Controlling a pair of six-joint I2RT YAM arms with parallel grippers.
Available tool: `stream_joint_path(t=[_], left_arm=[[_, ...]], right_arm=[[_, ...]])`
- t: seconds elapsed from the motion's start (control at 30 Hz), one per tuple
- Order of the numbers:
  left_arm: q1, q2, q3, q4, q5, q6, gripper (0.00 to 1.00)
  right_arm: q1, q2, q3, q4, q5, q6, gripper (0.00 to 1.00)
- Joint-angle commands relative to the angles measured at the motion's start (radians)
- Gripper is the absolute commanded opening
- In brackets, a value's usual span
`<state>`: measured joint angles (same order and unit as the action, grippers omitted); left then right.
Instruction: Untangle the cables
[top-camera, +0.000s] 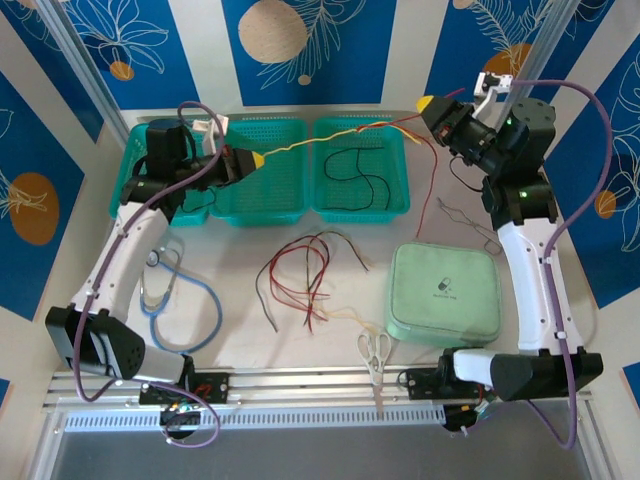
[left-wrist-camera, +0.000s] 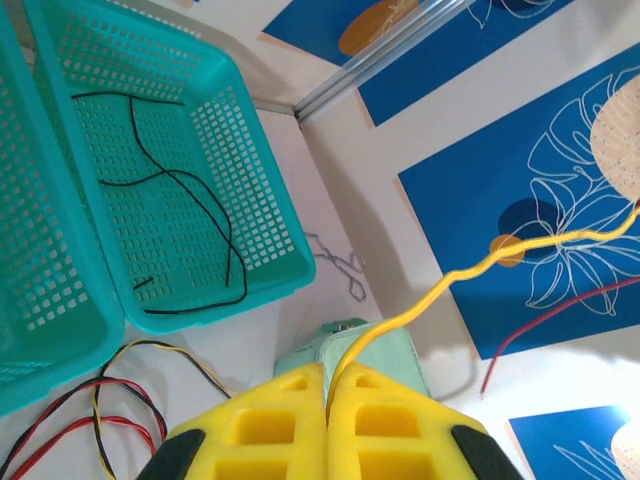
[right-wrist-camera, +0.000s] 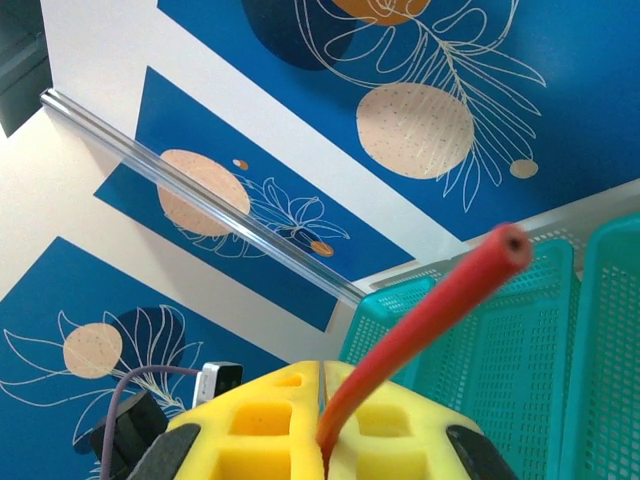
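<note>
Left gripper (top-camera: 260, 159) raised, pinching yellow cable (left-wrist-camera: 545, 242), right gripper (top-camera: 425, 103) pinching red cable (right-wrist-camera: 440, 315)

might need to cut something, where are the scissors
In the top view the scissors lie near the front edge, right of centre, just left of the mint-green case.

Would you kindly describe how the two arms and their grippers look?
The left arm and right arm have white shells, black joints and bases, each trailed by a thick purple cable. The left gripper and right gripper carry blocky yellow fingers with rectangular recesses and black outer corners. Small green lights glow on the right arm.
</note>
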<state>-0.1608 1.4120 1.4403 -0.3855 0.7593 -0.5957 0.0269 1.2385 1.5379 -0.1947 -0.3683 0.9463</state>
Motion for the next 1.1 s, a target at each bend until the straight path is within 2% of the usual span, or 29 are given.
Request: stream_joint_path(t=[0.0,0.23,0.3,0.37,0.47,0.57,0.67,0.77,0.9,1.07], left_arm=[[0.117,0.038,-0.018,-0.164,-0.189,0.016,0.00],[0.167,0.063,0.015,-0.210,-0.209,0.044,0.00],[0.184,0.064,0.007,-0.157,-0.158,0.020,0.00],[0.158,0.066,0.011,-0.096,-0.106,-0.020,0.00],[0.101,0.085,0.067,-0.120,-0.117,-0.009,0.00],[0.104,0.108,0.117,-0.201,-0.202,0.037,0.00],[0.105,0.129,0.142,-0.182,-0.215,0.033,0.00],[0.103,0.157,0.180,-0.149,-0.210,0.012,0.00],[0.096,0.175,0.268,-0.142,-0.230,0.005,0.00],[0.096,0.189,0.415,-0.114,-0.276,-0.009,0.00]], right_arm=[[-0.092,-0.067,0.014,0.124,0.111,0.006,0.00],[-0.106,-0.060,0.008,0.054,0.110,-0.009,0.00],[-0.117,-0.051,-0.001,0.046,0.062,0.015,0.00],[-0.099,-0.012,-0.008,0.022,-0.024,0.073,0.00],[-0.004,0.019,-0.101,0.083,-0.086,0.104,0.00],[-0.003,-0.027,-0.163,0.082,0.017,0.054,0.00],[-0.045,-0.026,-0.112,0.022,-0.006,0.008,0.00],[-0.045,-0.020,-0.032,-0.092,0.009,-0.098,0.00],[-0.002,-0.016,0.067,-0.262,0.125,-0.275,0.00],[0.049,-0.048,0.025,-0.248,0.171,-0.354,0.00]])
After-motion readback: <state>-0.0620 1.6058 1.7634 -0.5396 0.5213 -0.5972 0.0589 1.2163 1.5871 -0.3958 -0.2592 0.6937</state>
